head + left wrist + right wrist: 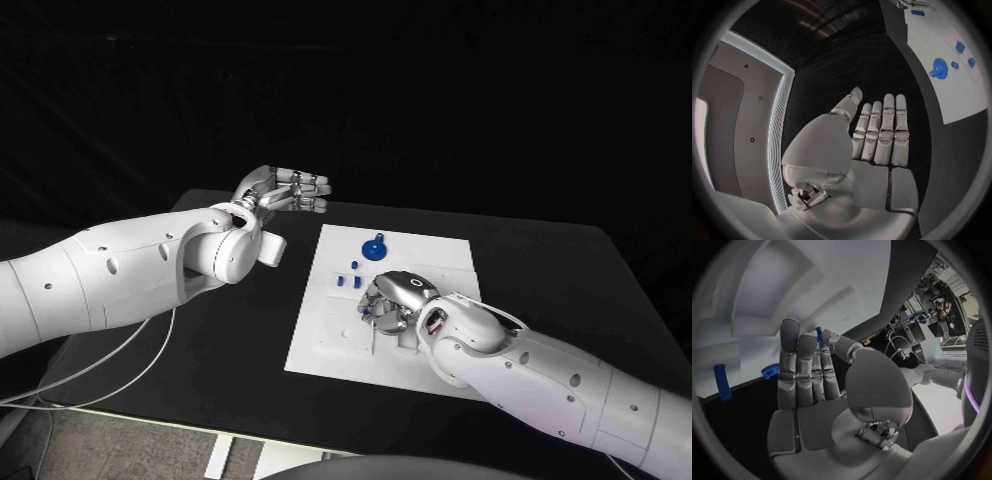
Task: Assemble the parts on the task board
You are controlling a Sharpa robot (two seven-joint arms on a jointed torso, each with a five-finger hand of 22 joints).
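Observation:
The white task board lies in the middle of the black table. A round blue part stands near its far edge, with three small blue parts just in front of it. My right hand is low over the board's middle, fingers pointing down. In the right wrist view a thin blue part sits pinched between the thumb and a fingertip of the right hand. My left hand hovers off the board's far left corner, fingers straight, holding nothing. The left wrist view shows this left hand flat, and the round blue part on the board.
Black table extends to the right of the board and along its left side. A white cable hangs from my left arm over the table's front left edge.

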